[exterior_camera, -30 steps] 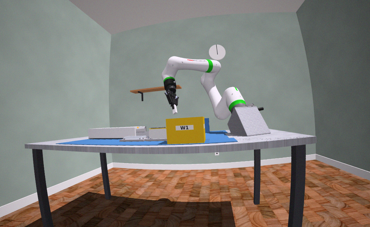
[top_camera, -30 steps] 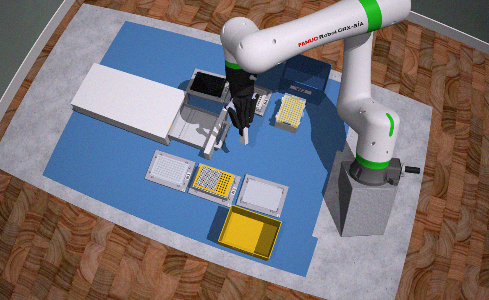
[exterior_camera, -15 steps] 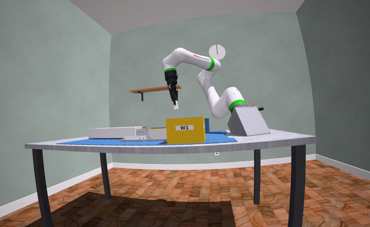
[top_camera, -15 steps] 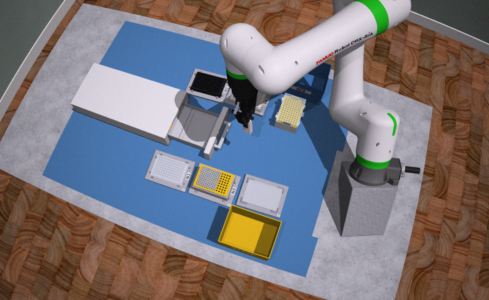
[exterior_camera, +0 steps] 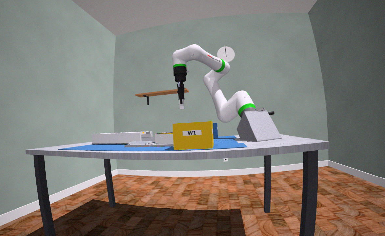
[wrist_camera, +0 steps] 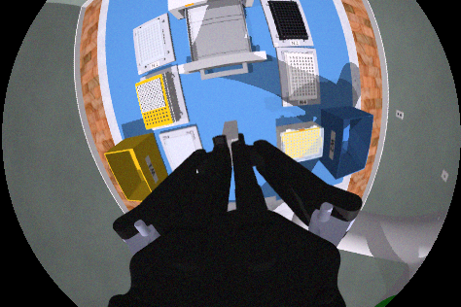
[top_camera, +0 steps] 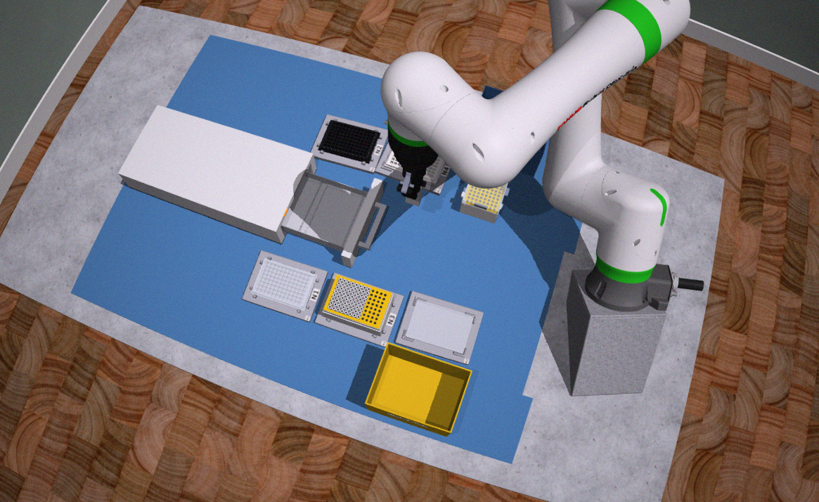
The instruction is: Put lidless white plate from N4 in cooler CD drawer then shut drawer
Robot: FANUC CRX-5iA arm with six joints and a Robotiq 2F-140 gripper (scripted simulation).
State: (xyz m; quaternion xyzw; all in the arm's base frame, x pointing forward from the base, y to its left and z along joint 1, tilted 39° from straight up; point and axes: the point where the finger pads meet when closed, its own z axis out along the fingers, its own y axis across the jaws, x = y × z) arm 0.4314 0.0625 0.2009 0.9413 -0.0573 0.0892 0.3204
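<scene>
The white cooler CD (top_camera: 207, 168) lies at the left with its grey drawer (top_camera: 331, 211) pulled out and empty; the bar handle (top_camera: 372, 221) faces the arm's base. A small amber lamp (top_camera: 285, 213) shows beside the drawer. The white plate (wrist_camera: 300, 74) sits in nest N4, without a lid, right of the drawer; in the top view my arm covers most of it. My gripper (top_camera: 411, 198) (exterior_camera: 181, 106) (wrist_camera: 231, 130) is shut and empty. It points straight down, high above the bench, between the drawer handle and N4.
A black plate in N2 (top_camera: 350, 140) lies left of N4. The tip box (top_camera: 483, 198) and a blue bin (wrist_camera: 346, 139) are to the right. In front are a clear plate in N1 (top_camera: 284, 283), a yellow rack in N3 (top_camera: 359, 301), a white lidded nest (top_camera: 440, 325) and a yellow bin (top_camera: 417, 387).
</scene>
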